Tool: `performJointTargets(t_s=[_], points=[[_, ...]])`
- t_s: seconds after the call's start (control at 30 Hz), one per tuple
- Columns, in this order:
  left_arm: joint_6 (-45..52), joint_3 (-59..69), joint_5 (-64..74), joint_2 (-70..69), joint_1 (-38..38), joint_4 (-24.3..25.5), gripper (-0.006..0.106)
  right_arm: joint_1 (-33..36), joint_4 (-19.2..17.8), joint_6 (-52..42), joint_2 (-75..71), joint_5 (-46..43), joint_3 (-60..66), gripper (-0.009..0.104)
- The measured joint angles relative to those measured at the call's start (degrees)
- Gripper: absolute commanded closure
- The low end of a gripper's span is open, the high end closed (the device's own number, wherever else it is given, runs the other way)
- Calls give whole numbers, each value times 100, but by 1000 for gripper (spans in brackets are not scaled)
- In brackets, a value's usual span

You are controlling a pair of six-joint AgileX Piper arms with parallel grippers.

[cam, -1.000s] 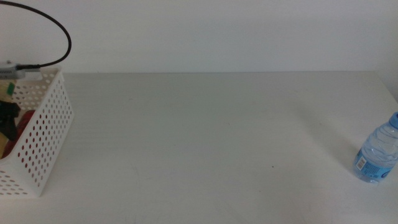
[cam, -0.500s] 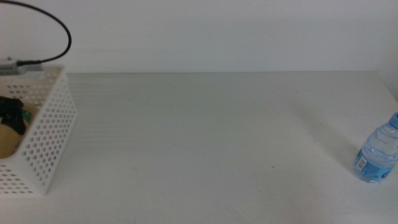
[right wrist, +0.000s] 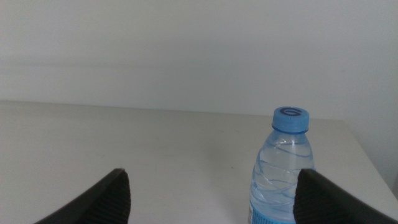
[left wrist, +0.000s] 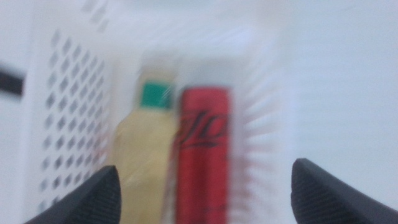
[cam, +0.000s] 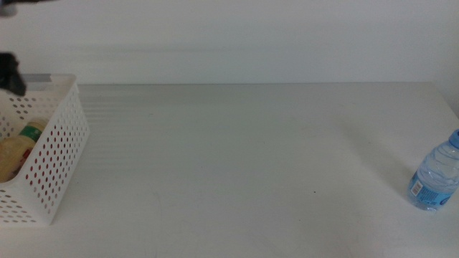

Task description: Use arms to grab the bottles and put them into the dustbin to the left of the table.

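1. The left gripper (left wrist: pixel 202 186) is hanging above the bin (cam: pixel 61 154) at the table's (cam: pixel 237 158) left end, its jaws spread wide and holding nothing; in the middle view only a dark bit of it is showing at the left edge.
2. Inside the bin, the juice bottle (left wrist: pixel 142 146) and the can (left wrist: pixel 202 155) are lying side by side, touching, the bottle's cap end pointing away from the wrist camera.
3. The water bottle (cam: pixel 434 179) is standing upright near the table's right edge, well apart from the bin.
4. The right gripper (right wrist: pixel 208 199) is facing that bottle with its jaws spread and empty; the bottle is sitting towards one jaw rather than centred between them.
5. Judging by its look, the bottle is thin-walled and light, so it is likely tipping easily if nudged and denting under a hard squeeze.
6. The label band (right wrist: pixel 270 214) low on the body looks like the best place to grip: wider than the neck, less slick than bare plastic, and low enough to keep the bottle from toppling.
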Motion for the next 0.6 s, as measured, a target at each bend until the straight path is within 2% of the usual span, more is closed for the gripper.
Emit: performJointTargets(t_s=[0.37, 0.6], points=[[-49, 88, -184, -1052, -1718, -56, 10, 0, 0, 0, 0, 0, 0, 26], [-321, 1347, -1295, -1976, -2543, -80, 10, 0, 0, 0, 0, 0, 0, 26]])
